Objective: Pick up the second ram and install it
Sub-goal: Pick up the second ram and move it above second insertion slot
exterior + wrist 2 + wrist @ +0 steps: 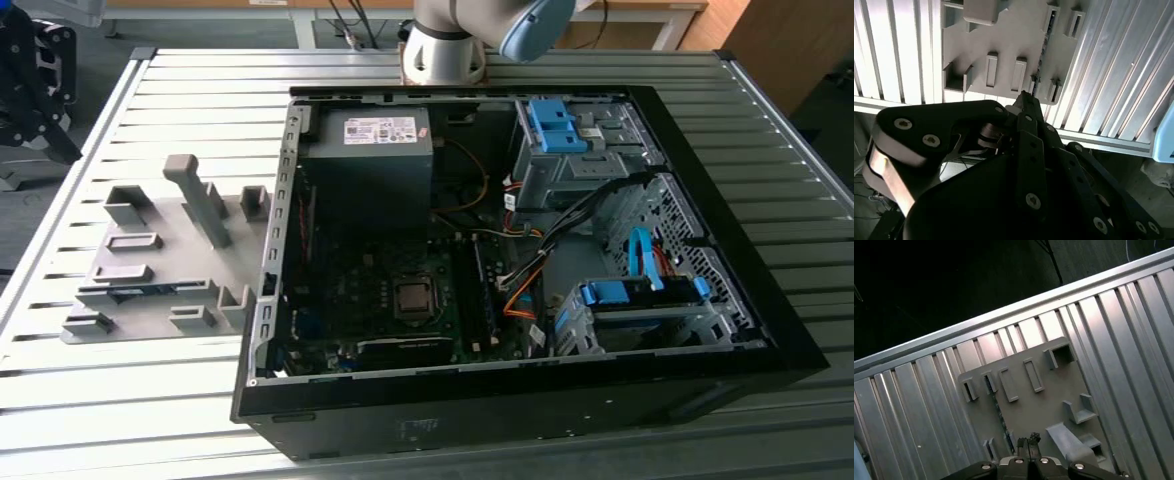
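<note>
Exterior view, from where I stand: a slatted metal table [160,100] carries an open computer case [534,400] lying on its side, with the power supply [367,150] at about eleven o'clock inside it and the motherboard [387,290] toward seven o'clock. Blue drive cages [641,295] sit at four and one o'clock in the case. A grey holder tray [180,262] lies on the table at nine o'clock from the case, just beside its wall. The arm's base [447,45] stands at twelve o'clock, behind the case.

The second ram [147,290] rests in the tray, a thin dark strip standing on edge between small grey blocks, at the tray's six o'clock end in that view.

Both wrist views look straight down on the tray. The gripper [1024,97] [1028,441] hangs above the tray near one end of the stick, its fingertips drawn together with nothing between them. From up there the ram [1043,50] [1000,415] shows edge-on as a thin dark line running between two pairs of holder blocks, clear of the gripper and not touched by it.
</note>
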Controlling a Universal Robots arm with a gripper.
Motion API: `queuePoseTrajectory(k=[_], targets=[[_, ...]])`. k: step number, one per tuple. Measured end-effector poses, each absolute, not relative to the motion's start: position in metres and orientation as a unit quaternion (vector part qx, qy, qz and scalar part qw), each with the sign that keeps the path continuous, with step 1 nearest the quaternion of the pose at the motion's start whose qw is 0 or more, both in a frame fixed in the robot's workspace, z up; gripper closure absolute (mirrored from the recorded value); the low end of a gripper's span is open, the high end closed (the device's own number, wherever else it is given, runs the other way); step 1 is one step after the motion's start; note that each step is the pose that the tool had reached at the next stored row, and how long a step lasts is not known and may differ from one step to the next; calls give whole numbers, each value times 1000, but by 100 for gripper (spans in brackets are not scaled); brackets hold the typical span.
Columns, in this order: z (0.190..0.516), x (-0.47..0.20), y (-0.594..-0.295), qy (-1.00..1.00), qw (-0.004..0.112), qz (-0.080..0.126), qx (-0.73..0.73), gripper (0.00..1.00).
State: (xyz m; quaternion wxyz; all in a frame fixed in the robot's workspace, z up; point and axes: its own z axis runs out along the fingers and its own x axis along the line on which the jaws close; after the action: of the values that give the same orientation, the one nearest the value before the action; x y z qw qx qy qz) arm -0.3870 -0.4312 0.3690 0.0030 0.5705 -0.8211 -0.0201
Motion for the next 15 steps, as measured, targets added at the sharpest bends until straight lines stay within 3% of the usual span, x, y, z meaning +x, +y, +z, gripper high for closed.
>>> queuePoseTrajectory(k=[15], targets=[[367,-387,-431,-786,4,-20,618,89]])
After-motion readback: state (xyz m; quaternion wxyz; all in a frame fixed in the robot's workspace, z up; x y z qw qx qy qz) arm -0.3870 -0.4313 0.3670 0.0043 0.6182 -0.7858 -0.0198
